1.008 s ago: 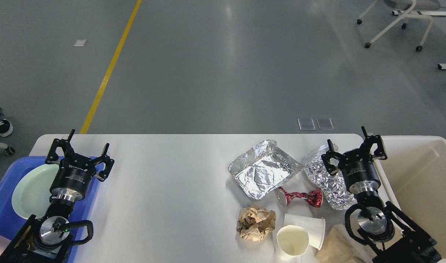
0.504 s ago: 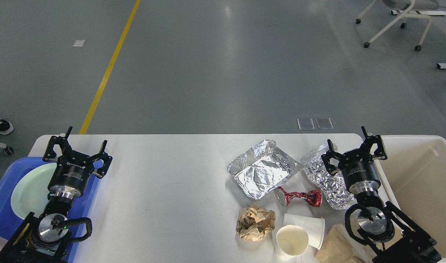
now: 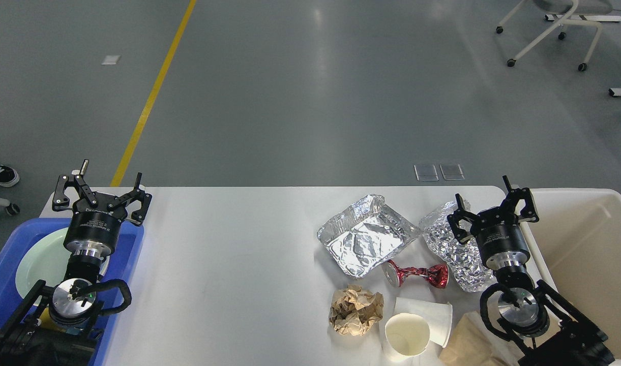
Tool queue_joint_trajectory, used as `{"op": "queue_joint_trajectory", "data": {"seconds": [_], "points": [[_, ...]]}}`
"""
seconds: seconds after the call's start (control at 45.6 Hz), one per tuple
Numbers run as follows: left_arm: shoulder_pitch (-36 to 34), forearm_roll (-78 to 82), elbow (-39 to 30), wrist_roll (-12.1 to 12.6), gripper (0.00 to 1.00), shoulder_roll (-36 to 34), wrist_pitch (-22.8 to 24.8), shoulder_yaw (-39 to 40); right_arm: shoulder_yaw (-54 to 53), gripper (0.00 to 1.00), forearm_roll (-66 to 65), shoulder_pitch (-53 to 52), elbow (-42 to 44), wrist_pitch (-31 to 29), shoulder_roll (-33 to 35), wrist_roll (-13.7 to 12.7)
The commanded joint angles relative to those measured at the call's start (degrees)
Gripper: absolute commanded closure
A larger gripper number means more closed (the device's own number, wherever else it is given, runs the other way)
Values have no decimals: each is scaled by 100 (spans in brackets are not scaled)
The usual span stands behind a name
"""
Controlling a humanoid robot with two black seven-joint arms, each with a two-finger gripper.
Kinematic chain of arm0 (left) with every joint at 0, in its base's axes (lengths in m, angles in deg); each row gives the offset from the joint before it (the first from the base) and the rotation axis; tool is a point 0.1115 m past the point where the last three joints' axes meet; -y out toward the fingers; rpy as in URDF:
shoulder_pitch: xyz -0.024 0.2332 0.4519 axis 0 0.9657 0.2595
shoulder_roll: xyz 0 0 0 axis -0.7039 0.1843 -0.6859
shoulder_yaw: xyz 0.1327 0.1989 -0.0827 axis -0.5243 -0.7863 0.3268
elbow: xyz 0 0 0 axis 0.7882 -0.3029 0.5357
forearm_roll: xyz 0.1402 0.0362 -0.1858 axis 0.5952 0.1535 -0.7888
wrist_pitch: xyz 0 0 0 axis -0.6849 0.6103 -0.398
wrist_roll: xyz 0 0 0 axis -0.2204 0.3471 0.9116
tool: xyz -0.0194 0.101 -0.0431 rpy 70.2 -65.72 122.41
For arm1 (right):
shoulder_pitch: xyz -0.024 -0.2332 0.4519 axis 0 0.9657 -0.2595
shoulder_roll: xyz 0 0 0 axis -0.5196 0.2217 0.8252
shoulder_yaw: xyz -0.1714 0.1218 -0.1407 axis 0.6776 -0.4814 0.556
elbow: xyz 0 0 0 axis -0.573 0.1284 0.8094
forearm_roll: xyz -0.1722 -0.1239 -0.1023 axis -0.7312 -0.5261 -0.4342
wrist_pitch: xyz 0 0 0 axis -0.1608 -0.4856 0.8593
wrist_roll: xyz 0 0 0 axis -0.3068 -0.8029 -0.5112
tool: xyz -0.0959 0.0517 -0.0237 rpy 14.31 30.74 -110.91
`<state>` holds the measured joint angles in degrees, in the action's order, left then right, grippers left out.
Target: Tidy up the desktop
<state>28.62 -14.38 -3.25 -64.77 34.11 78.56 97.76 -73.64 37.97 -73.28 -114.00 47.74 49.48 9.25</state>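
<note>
Spanning the lower view, the white desk [image 3: 229, 264] is seen smooth with rounded corners. Its right half is littered: foil tray [image 3: 363, 239], crumpled foil [image 3: 450, 254], crushed red can [image 3: 416, 274], brown paper ball [image 3: 355, 310], two paper cups [image 3: 409, 333]. A blue tray [image 3: 129, 254] with a pale plate [image 3: 40, 259] sits left, a cream bin [image 3: 585, 254] right. Left gripper [image 3: 102, 190] and right gripper [image 3: 491, 206] are held with fingers spread, empty.
</note>
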Motion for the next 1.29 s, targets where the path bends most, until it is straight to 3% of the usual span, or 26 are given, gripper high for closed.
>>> {"op": "queue_joint_trajectory", "data": {"seconds": [0.0, 0.482, 0.701, 1.271], "points": [[-33, 15, 0, -3, 4, -22, -32, -24, 0, 0, 0, 0, 10, 0, 0, 8], [169, 24, 97, -47, 4, -4, 55, -50, 0, 0, 0, 0, 10, 0, 0, 8], [328, -64, 343, -47, 4, -4, 952, -121, 0, 0, 0, 0, 10, 0, 0, 8], [319, -73, 360, -117, 4, 40, 926, -103, 0, 0, 0, 0, 10, 0, 0, 8]]}}
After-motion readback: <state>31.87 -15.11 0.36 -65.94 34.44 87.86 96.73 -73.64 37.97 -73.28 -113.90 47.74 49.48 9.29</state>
